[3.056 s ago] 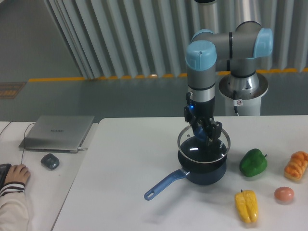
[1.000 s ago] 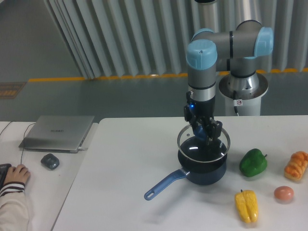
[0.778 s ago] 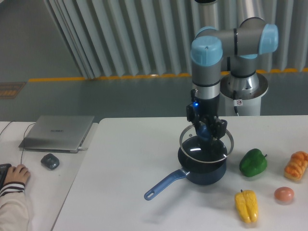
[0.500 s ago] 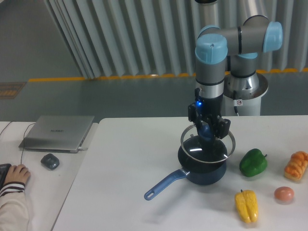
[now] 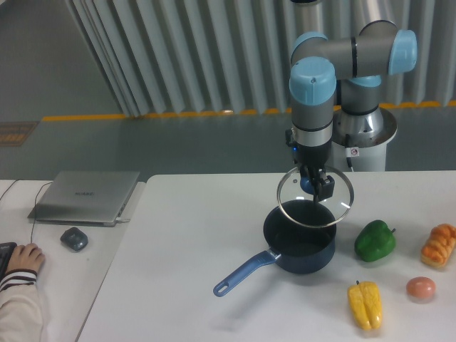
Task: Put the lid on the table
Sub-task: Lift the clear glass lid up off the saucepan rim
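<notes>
The round glass lid [image 5: 335, 206] with a thin silver rim hangs tilted in the air above the dark blue saucepan [image 5: 299, 246]. My gripper [image 5: 312, 184] is shut on its small blue centre knob, just above and slightly right of the pan's mouth. The pan stands open on the large white table [image 5: 199, 242], its long blue handle [image 5: 244, 272] pointing to the front left.
A green pepper [image 5: 375, 241], a yellow pepper [image 5: 365, 305], a small reddish fruit [image 5: 420, 287] and an orange pastry [image 5: 438, 245] lie right of the pan. The adjoining desk on the left bears a laptop [image 5: 85, 197], a mouse [image 5: 74, 239] and a person's hand [image 5: 21, 260].
My gripper has lifted the lid off the saucepan and carried it slightly right. The lid now hangs tilted above the open pan.
</notes>
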Robot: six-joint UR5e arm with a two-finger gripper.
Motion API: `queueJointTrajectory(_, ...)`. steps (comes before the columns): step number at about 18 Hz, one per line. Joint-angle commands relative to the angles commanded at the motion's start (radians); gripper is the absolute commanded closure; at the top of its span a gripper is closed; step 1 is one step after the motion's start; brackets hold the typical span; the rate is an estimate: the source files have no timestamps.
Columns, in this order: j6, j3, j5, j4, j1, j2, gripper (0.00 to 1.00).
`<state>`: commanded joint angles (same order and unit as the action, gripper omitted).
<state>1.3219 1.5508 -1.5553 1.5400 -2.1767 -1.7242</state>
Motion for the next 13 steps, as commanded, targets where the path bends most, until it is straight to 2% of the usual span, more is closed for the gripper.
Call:
queueJointTrajectory(3, 0.031, 0.023, 0.0, -0.003, -0.014, 0.02, 0.47)
queueJointTrajectory(5, 0.156, 0.026, -0.003, -0.003, -0.026, 0.026, 0.47)
queueJointTrajectory(7, 0.265, 0.07, 0.004, -0.015, -0.049, 0.047, 0.48)
queueJointTrajectory(8, 0.283, 0.1, 0.007, -0.032, -0.066, 0.064, 0.48)
queueJointTrajectory(10, 0.292, 0.114, 0.012, -0.067, -0.093, 0.089, 0.48)
queueJointTrajectory(13, 0.325, 0.12, 0.004, -0.07, -0.124, 0.11, 0.48)
